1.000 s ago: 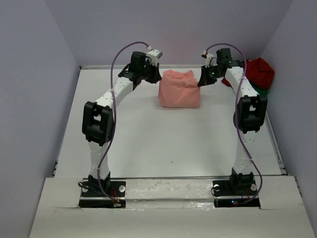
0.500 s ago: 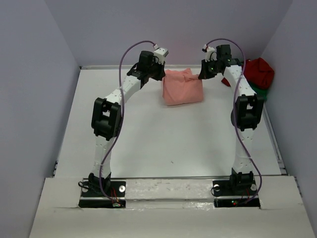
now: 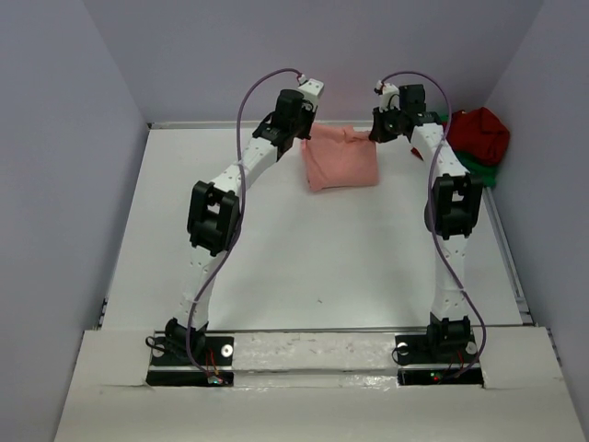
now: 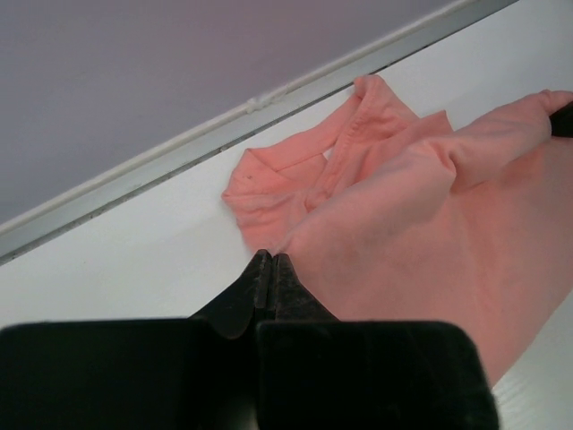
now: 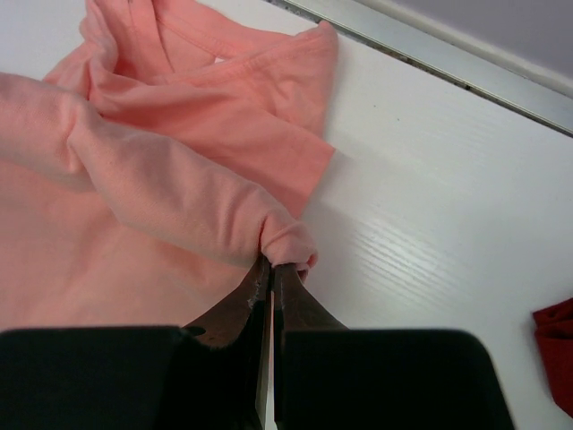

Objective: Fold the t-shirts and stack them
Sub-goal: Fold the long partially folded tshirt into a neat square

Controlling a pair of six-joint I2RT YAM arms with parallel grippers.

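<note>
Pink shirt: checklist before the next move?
1. Hold: left gripper shut on pink shirt: ok.
2. Hold: right gripper shut on it: ok.
3. Cloth smooth at the grips: not ok, bunched at the right one.
4. Shirt's collar down on table: ok.
5. Nearby red shirt apart from the pink: ok.

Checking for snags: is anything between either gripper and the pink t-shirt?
Nothing visible. The left gripper and the right gripper are each shut directly on an edge of the salmon-pink t-shirt. The dark red t-shirt lies apart, off to the right.
</note>
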